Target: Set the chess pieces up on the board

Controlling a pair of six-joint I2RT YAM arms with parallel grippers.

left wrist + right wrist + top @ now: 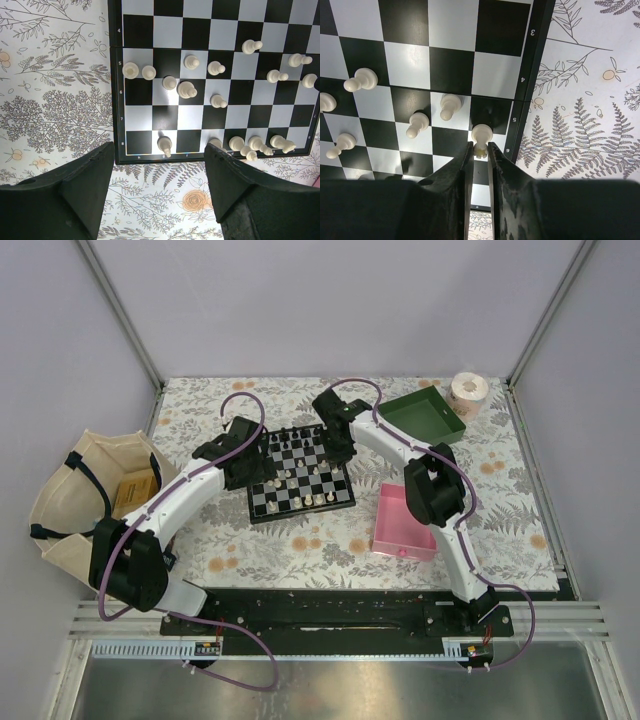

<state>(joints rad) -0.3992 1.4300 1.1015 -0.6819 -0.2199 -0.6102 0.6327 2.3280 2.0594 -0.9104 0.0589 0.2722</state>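
Observation:
The board (300, 475) lies mid-table with black pieces along its far side and cream-white pieces toward the near side. In the right wrist view my right gripper (480, 150) is shut on a cream-white rook (481, 136) near the board's right edge (517, 130); other white pieces (450, 106) stand to its left. My left gripper (157, 185) is open and empty, over the tablecloth just off the board's edge (150, 159). A white piece (165, 145) stands on the edge row between its fingers' line; several more white pieces (186, 90) are scattered beyond.
A pink tray (404, 523) lies right of the board, a green tray (425, 415) at the back right, and a white paper roll (467, 392) behind it. A cloth bag (85, 495) sits off the table's left edge.

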